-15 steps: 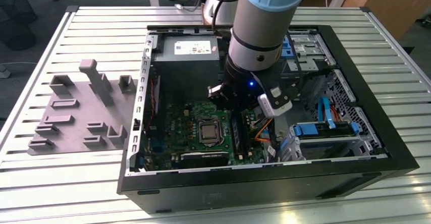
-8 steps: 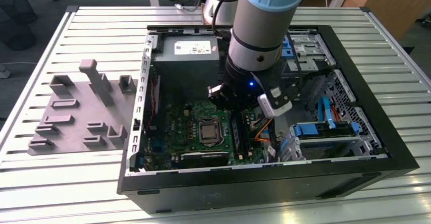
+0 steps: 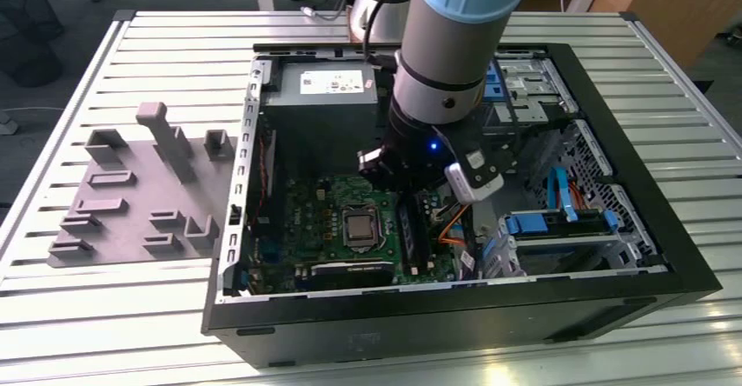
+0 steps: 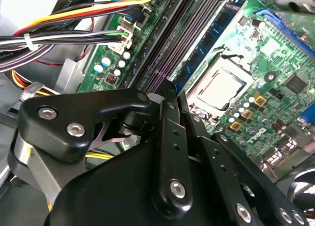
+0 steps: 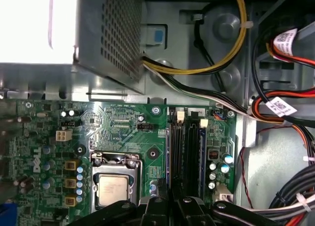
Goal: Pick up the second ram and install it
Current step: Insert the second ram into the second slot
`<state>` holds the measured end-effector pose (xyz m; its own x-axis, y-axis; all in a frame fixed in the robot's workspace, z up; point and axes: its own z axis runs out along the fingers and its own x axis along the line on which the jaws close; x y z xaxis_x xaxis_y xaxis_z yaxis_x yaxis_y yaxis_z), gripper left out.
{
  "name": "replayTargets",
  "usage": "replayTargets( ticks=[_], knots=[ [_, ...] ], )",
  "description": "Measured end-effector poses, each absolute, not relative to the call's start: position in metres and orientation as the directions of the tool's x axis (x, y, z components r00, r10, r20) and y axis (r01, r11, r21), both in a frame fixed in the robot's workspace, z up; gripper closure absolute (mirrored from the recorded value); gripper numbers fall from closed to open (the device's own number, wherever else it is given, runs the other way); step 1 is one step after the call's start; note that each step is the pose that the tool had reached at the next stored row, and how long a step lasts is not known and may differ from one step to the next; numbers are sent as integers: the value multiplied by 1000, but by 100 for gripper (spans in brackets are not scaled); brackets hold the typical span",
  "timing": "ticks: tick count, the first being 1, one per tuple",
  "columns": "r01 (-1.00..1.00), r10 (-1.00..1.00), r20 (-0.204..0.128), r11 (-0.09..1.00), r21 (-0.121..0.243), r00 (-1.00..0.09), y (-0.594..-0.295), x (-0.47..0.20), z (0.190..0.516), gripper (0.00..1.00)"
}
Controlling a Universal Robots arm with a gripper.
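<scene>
The second ram (image 4: 209, 41), a thin blue-green stick with dark chips, stands on edge in the black slot closest to the CPU socket (image 4: 221, 88). My gripper (image 4: 168, 88) has its black fingers almost shut. Its tips are at the near end of that stick, and I cannot tell whether they touch it. In the exterior view the gripper (image 3: 408, 202) reaches down inside the open computer case to the slots on the green motherboard (image 3: 313, 221). The first wrist view has the gripper (image 5: 170, 202) at the end of the row of slots (image 5: 187, 157).
Bundled cables (image 4: 74, 19) run close beside the slots. The metal power supply (image 3: 319, 99) stands behind the motherboard, and blue drive brackets (image 3: 557, 225) lie toward the exterior view's right. Black case walls (image 3: 464, 308) ring the work area. A grey holder block (image 3: 139, 186) sits on the slatted table.
</scene>
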<state>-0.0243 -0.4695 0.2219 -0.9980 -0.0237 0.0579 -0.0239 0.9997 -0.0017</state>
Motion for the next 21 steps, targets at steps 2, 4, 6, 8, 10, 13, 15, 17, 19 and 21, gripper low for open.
replayTargets(
  ticks=[2,4,6,8,10,13,15,17,19,21],
  knots=[
    [-25,-25,58,1000,-2,-998,-470,-24,220,86],
    [-25,-25,58,1000,-2,-998,-470,-23,218,86],
    [-25,-25,58,1000,-2,-998,-470,-22,217,86],
    [-25,-25,58,1000,-2,-998,-470,-22,216,86],
    [-25,-25,58,1000,-2,-998,-470,-21,215,86],
    [-25,-25,58,1000,-2,-998,-470,-21,214,86],
    [-25,-25,58,1000,-2,-998,-470,-20,213,86],
    [-25,-25,58,1000,-2,-998,-470,-20,212,86],
    [-25,-25,58,1000,-2,-998,-470,-20,212,86],
    [-25,-25,58,1000,-2,-998,-470,-20,212,86]
  ],
)
